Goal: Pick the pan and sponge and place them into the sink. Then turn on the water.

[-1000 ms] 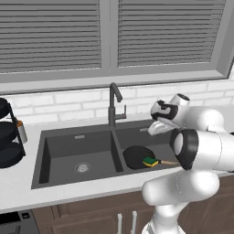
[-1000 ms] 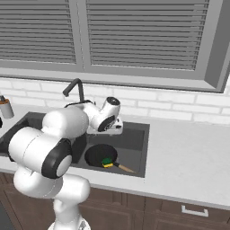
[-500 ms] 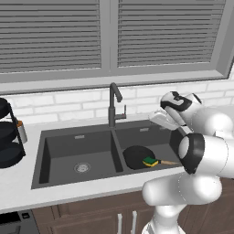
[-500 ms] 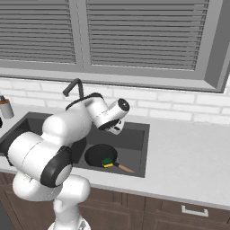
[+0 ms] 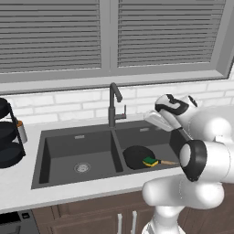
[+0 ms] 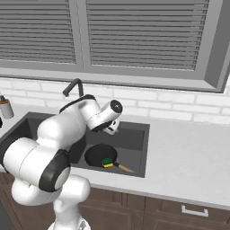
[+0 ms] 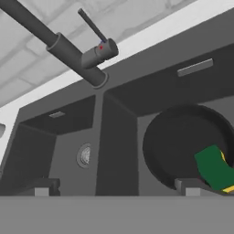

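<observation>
The black pan (image 5: 136,156) lies in the right basin of the dark grey sink (image 5: 77,141). The yellow and green sponge (image 5: 150,161) rests on the pan's near side by its tan-tipped handle (image 5: 169,162). My gripper (image 5: 152,117) hangs open and empty above the right basin, apart from both. The hand view looks past the fingertips (image 7: 189,186) at the pan (image 7: 183,144), the sponge (image 7: 214,167) and the gooseneck faucet (image 7: 59,45) with its thin lever (image 7: 92,25). From the right base view, my gripper (image 6: 112,128) is above the pan (image 6: 99,154) and sponge (image 6: 107,162). No water is in view.
A rack of black round tiers (image 5: 7,137) and a small shaker (image 5: 21,131) stand on the counter to the left of the sink. Bare counter (image 6: 188,152) stretches to the right. The brick backsplash and window sill rise behind the faucet (image 5: 113,103).
My hand has lifted a little and swung right, above the right basin, turning toward the faucet. Its jaws stay open. Pan and sponge have not moved.
</observation>
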Controlling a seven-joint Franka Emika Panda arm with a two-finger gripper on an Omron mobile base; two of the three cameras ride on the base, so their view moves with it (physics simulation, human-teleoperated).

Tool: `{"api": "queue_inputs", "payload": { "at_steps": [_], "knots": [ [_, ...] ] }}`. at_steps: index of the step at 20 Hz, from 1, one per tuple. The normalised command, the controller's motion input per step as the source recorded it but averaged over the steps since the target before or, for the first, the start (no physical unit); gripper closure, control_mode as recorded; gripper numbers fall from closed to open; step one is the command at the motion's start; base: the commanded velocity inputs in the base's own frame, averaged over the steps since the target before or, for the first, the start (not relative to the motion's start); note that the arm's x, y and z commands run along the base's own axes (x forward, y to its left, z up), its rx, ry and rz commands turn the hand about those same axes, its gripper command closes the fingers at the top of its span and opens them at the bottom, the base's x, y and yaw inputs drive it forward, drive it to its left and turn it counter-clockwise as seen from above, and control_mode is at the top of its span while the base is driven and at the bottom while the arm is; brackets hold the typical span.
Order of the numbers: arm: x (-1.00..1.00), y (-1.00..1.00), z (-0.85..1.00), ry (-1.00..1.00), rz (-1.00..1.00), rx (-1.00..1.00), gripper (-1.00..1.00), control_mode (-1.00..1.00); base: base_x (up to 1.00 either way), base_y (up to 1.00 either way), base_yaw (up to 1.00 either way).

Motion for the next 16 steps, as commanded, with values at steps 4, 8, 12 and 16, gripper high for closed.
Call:
{"api": "queue_inputs", "payload": {
  "at_steps": [4, 8, 12, 16],
  "knots": [
    [0.15, 0.32, 0.00, -0.16, -0.06, 0.08, -1.00, -1.00, 0.00, 0.00, 0.00],
    [0.30, 0.30, 0.00, -0.14, -0.01, 0.02, -1.00, -1.00, 0.00, 0.00, 0.00],
    [0.40, 0.16, 0.00, -0.06, 0.00, 0.04, -1.00, -1.00, 0.00, 0.00, 0.00],
    [0.44, 0.01, 0.00, 0.00, 0.00, 0.07, -1.00, -1.00, 0.00, 0.00, 0.00]
  ]
}}
